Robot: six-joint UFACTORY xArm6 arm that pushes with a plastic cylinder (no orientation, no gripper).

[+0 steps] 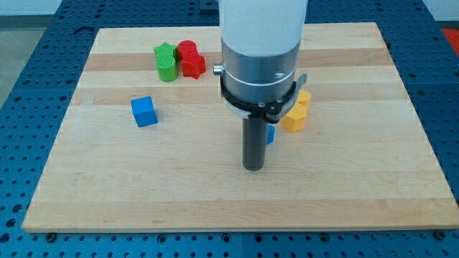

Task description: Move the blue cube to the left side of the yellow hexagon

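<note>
A blue cube point(144, 112) sits on the wooden board point(143, 186) at the view's left. A yellow hexagon point(294, 117) lies right of centre, with another yellow block point(304, 98) just behind it. A second blue block point(270, 134) is mostly hidden behind the rod, just left of the hexagon. My tip point(252, 168) rests on the board near the centre, just below that hidden blue block and far to the right of the blue cube.
A green block point(166, 61) and a red block point(191, 59) touch each other at the view's top left. The arm's wide white and grey body point(262, 50) hides part of the board's top centre.
</note>
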